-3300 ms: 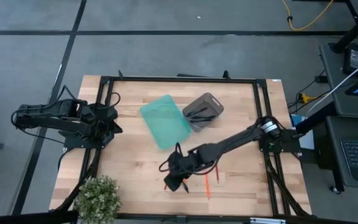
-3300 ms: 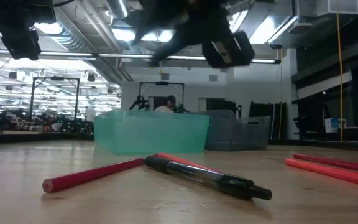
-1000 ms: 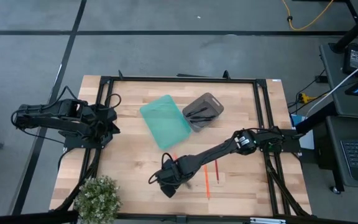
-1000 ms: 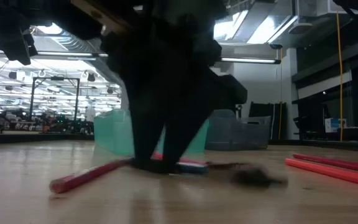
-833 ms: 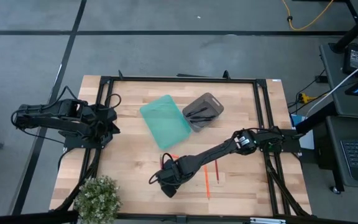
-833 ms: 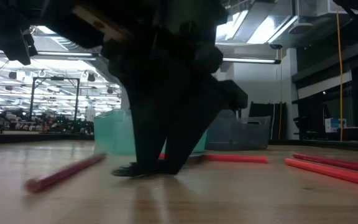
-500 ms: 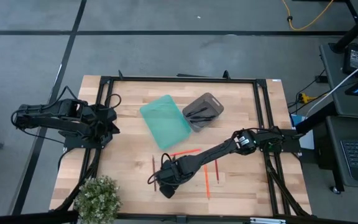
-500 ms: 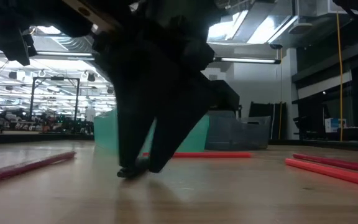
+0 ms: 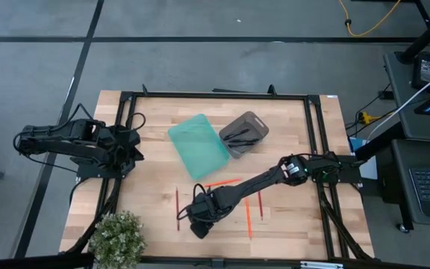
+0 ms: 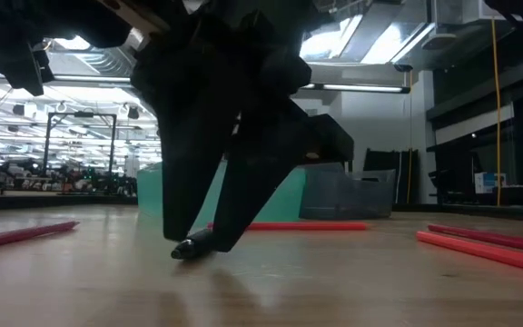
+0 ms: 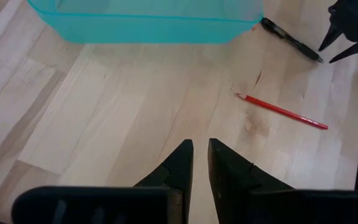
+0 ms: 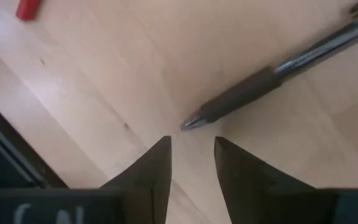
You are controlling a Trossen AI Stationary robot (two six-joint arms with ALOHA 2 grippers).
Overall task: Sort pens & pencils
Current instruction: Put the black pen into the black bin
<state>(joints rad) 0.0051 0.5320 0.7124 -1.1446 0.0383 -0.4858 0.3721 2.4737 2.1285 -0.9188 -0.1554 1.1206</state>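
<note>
At the near edge of the table (image 9: 148, 187), the right gripper (image 9: 198, 221) was seen lowered to the wood, its fingers (image 12: 157, 163) spread only narrowly and nothing pinched between them. The pen (image 12: 272, 74) was left lying flat on the boards, its tip just ahead of the fingertips and outside the gap. A few seconds earlier this pen had been crossed with two pencils; as the gripper was brought down, that cluster was scattered. The stray pencil (image 9: 177, 208) had been pushed out to the left of the gripper, and the second pencil (image 9: 222, 182) had been swung farther back, so that it lay near the green bin (image 9: 178, 133). The other two pencils (image 9: 248, 221) were found undisturbed to the right. The pen was therefore judged to be freed of its neighbours but not yet grasped, so another closing attempt would be needed. Farther back, the grey bin (image 9: 254, 119) was seen to hold dark pens (image 9: 237, 134); the green bin's contents could not be made out. The left gripper (image 9: 136, 146) was parked at the table's left edge, fingers nearly pressed together and holding nothing.
</note>
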